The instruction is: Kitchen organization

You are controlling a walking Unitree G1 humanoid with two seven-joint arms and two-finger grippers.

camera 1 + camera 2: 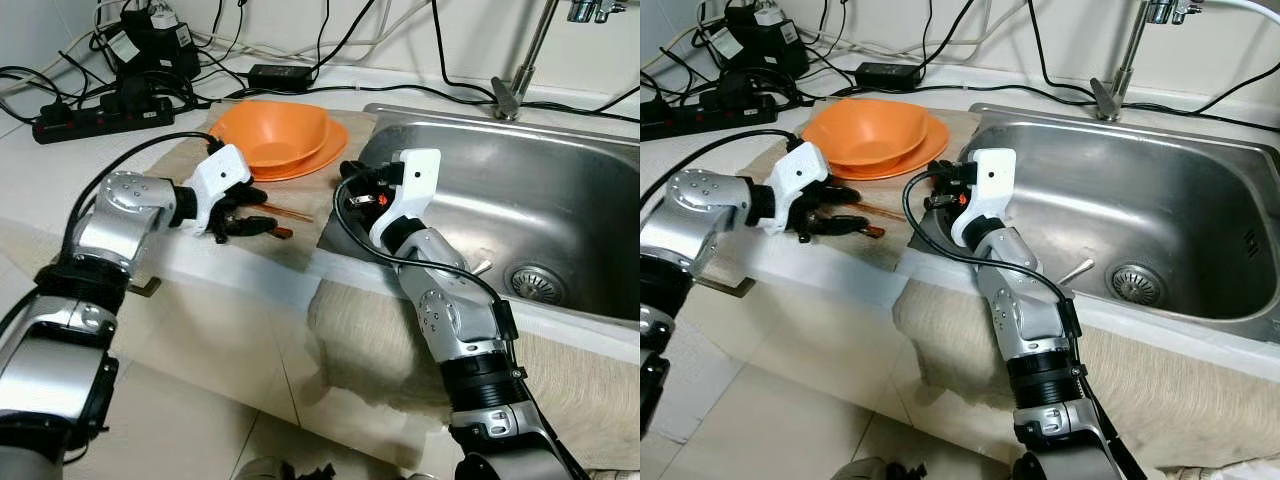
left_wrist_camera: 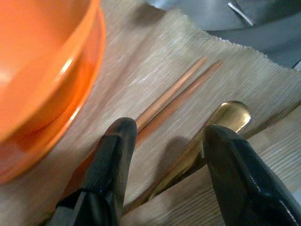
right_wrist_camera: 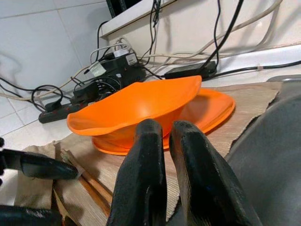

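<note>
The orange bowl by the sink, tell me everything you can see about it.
The orange bowl looks like smooth plastic, wide and shallow with a wavy, squarish rim. It sits upright and looks empty, nested on a matching orange plate. Both rest on a beige woven mat on the counter, just left of the steel sink. Neither gripper touches it; the wooden chopsticks lie beside it on the mat.

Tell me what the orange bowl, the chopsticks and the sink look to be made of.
Orange bowl: probably plastic, going by the uniform bright colour and soft sheen.
Chopsticks: reddish brown and smooth; wood or lacquered wood by the look, though plastic is possible.
Sink: stainless steel with a brushed finish, grey and metallic with blurred reflections.
</note>
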